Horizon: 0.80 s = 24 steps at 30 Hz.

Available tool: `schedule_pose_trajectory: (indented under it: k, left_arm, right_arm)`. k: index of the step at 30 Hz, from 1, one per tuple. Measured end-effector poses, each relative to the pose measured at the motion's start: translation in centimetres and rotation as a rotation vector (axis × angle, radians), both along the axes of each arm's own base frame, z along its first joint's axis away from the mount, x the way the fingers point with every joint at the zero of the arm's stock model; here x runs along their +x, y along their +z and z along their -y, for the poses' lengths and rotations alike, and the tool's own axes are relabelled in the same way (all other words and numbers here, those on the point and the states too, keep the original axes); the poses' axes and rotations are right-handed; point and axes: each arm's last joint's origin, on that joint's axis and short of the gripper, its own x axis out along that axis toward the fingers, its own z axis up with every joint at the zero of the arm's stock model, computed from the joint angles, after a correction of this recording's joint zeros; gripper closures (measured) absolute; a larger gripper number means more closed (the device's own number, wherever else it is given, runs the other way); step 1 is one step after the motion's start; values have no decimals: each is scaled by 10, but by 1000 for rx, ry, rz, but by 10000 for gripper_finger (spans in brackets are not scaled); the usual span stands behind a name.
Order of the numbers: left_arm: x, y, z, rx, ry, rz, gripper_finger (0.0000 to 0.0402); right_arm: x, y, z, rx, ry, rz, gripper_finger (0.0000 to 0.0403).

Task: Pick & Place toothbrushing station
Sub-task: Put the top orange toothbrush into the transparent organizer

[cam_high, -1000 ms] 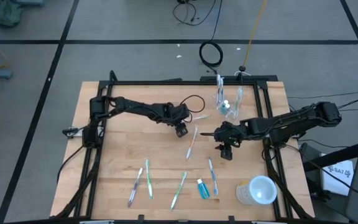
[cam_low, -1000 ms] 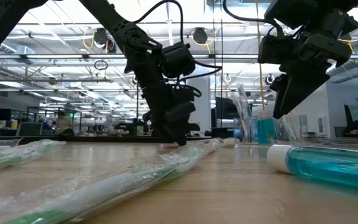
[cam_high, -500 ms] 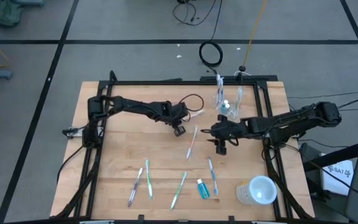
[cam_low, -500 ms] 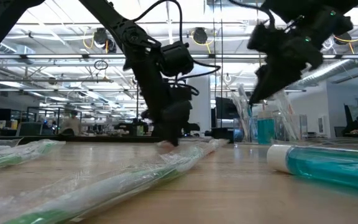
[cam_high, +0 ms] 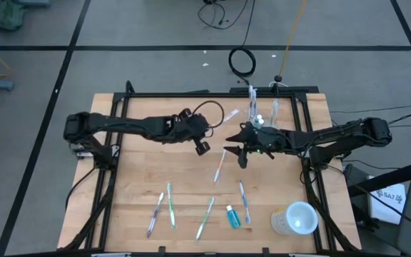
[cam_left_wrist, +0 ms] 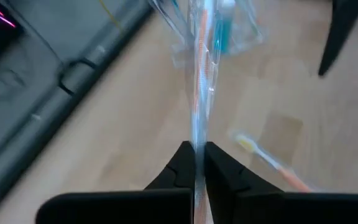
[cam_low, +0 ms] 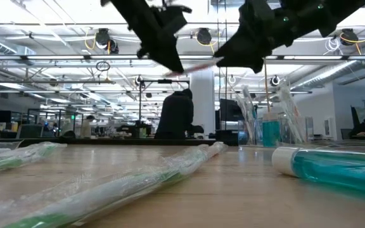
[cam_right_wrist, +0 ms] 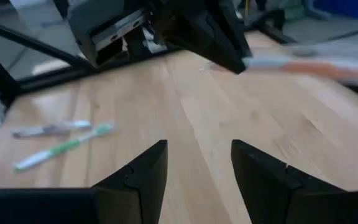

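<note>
Left wrist view shows the left gripper clamped on a wrapped toothbrush with an orange handle, its long end reaching out toward the clear tumbler. From above, that gripper hangs over the middle of the table, and the brush slants up from it toward the tumbler at the far edge, which already stands with brushes and a blue tube in it. The right gripper sits just beside the tumbler with its fingers spread and nothing between them. More wrapped brushes and a blue tube lie near the front edge, and a big whitish cup stands at the front right corner.

The step in hand looks like handing the brush to the right gripper. To do it well, I would hold the brush steady, bring its free part to the right gripper, and let the open fingers close on it. The grip is near one end, so the long free part may swing; slow moves help. The right gripper is there to take the brush, so bring the brush between its fingers, and let go only once they hold it firmly
</note>
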Motion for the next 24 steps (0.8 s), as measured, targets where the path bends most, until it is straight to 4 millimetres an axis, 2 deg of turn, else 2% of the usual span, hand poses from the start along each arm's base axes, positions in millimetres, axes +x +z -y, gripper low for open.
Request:
schedule_pose_trajectory:
  k: [4, 6, 11, 15, 20, 24]
  left_arm:
    - [-6, 16, 23, 92, 29, 60, 373]
    - [-7, 18, 33, 114, 21, 60, 370]
    - [-9, 18, 56, 169, -12, 53, 389]
    - [-12, 17, 68, 222, 1, 33, 394]
    - [-15, 17, 75, 295, 47, 22, 374]
    - [-16, 17, 81, 299, 36, 25, 381]
  right_arm:
    - [8, 3, -1, -71, -44, 80, 234]
    - [13, 5, 0, -93, -94, 146, 234]
    - [24, 10, 4, -156, -119, 296, 234]
    - [26, 14, 3, -165, -97, 359, 234]
    - [26, 15, 4, -165, -102, 368, 234]
    - [25, 19, 5, -191, -109, 402, 235]
